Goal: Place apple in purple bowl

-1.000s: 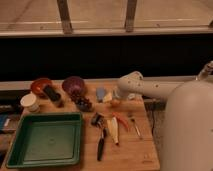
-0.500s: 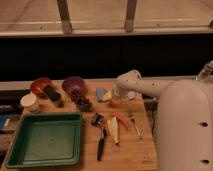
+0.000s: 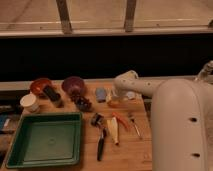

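While the big white arm has swung a little more to the left than a second ago, the gripper (image 3: pixel 115 98) has stayed low, right over the apple (image 3: pixel 115 104) on the worktop (image 3: pixel 135 150). I cannot tell if the gripper is open or closed. The apple has not moved. It sits near the blue thing (image 3: pixel 101 94), well apart from the purple bowl (image 3: pixel 73 84). So I think the grab is only just starting. The lift and the trip to the bowl are not done yet.
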`<state>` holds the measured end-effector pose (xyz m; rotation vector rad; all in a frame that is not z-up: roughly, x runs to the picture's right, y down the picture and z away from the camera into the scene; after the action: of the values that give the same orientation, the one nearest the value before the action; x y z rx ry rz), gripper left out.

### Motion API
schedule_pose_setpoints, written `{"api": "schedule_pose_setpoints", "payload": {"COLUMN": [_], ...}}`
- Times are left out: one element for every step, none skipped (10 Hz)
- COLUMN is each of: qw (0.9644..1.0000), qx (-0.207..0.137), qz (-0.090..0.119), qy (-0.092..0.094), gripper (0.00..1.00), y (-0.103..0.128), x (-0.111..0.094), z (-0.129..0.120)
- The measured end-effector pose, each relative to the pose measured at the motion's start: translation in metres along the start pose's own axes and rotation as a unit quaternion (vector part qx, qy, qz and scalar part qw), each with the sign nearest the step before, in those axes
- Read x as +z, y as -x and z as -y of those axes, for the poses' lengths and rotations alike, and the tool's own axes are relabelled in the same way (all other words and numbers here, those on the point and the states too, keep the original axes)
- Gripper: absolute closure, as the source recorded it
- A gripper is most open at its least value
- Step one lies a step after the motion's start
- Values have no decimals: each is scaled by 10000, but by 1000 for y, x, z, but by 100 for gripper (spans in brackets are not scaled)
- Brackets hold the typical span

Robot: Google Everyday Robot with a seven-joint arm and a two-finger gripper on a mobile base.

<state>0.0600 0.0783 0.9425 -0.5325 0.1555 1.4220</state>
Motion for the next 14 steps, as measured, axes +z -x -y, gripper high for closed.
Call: {"api": "schedule_pose_setpoints", "payload": {"qw": [10000, 10000, 9999, 9998, 9995, 9987, 9978, 9963, 9938, 9911, 9884, 9860, 9838, 9812], "qx": [20, 46, 72, 118, 159, 248, 317, 345, 360, 366, 309, 228, 104, -37], "qz": [1, 18, 61, 125, 231, 437, 581, 775, 995, 1179, 1348, 1478, 1590, 1711], "qy": [-37, -76, -111, -119, -118, -52, 33, 164, 341, 489, 635, 737, 823, 890], "gripper": [73, 84, 93, 99, 100, 100, 100, 100, 100, 100, 100, 100, 100, 100], "y": [-3, -6, -7, -7, -5, 1, 5, 11, 18, 23, 31, 40, 52, 64], "x": [-2, -4, -8, -13, -22, -39, -50, -64, -78, -89, -97, -102, -108, -118], "z": [3, 7, 10, 13, 16, 21, 21, 20, 18, 15, 7, -3, -17, -31]}}
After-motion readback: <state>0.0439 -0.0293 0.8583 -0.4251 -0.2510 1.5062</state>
